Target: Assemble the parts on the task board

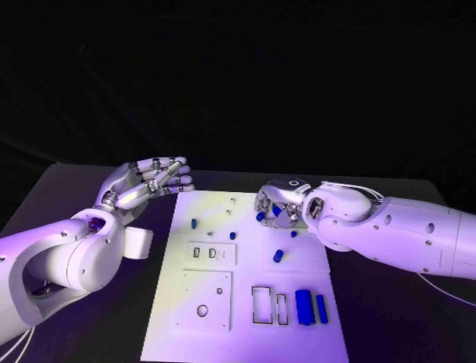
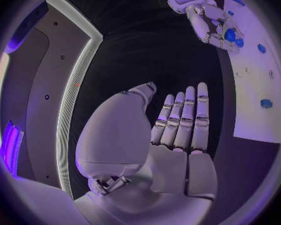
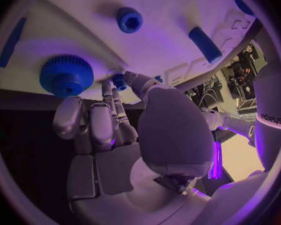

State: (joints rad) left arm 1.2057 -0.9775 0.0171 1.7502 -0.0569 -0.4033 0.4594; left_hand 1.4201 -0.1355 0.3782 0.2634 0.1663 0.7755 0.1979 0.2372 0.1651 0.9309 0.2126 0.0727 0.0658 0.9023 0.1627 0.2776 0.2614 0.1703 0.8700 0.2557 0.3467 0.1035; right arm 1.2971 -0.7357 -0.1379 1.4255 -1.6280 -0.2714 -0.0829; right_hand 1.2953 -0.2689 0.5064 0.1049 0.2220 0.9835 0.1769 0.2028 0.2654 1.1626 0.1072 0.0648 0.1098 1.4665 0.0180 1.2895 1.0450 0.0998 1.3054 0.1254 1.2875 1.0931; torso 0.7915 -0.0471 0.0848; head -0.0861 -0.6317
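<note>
The white task board (image 1: 243, 336) lies in the middle of the black table. My right hand (image 1: 282, 203) hovers over its far right part, thumb and fingers pinching a small blue part (image 3: 119, 80) right beside a blue gear (image 3: 67, 75). The gear (image 1: 262, 216) sits just below the hand on the board. My left hand (image 1: 150, 181) is held off the board's far left corner with fingers stretched out (image 2: 181, 125) and nothing in them. A blue ring (image 3: 129, 20) and a blue cylinder (image 3: 205, 44) lie loose on the board.
Small blue pieces (image 1: 194, 224) (image 1: 278, 256) are scattered across the board's far half. Two long blue blocks (image 1: 303, 306) stand beside empty rectangular slots (image 1: 262, 302) at the near right. Two inset plates (image 1: 210, 253) (image 1: 203, 310) with holes sit on the left half.
</note>
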